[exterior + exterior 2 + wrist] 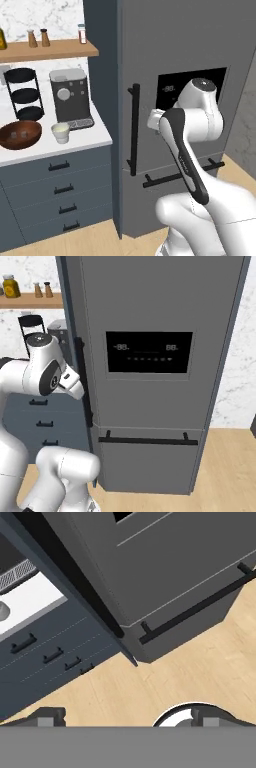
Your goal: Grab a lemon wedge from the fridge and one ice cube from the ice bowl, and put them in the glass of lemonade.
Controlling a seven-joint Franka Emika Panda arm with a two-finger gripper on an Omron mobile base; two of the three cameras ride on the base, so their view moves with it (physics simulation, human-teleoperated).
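Left base view: my white arm folds up before the tall dark grey fridge (170, 50), door shut; squat whitish lemonade cup (60, 132) beside the reddish-brown wooden bowl (19, 134). Right base view: my wrist nears the black vertical handle (84, 381). Hand view: my fingertips (50, 718) spread wide, holding nothing.

The fridge (175, 45) is dark grey, with a black vertical handle (133, 130), a black dispenser panel (149, 352) showing pale digits, and a black bar handle (148, 440) on its lower drawer. The ice bowl (20, 135) is reddish-brown wood. The glass of lemonade (60, 132) is whitish, its liquid pale yellow. The coffee machine (70, 97) is dark grey with a pale top. The surface (75, 140) is white, the drawer cabinets (60, 195) blue-grey, the floor (165, 682) light wood-grained, and the backsplash (40, 15) white marble with grey veins.
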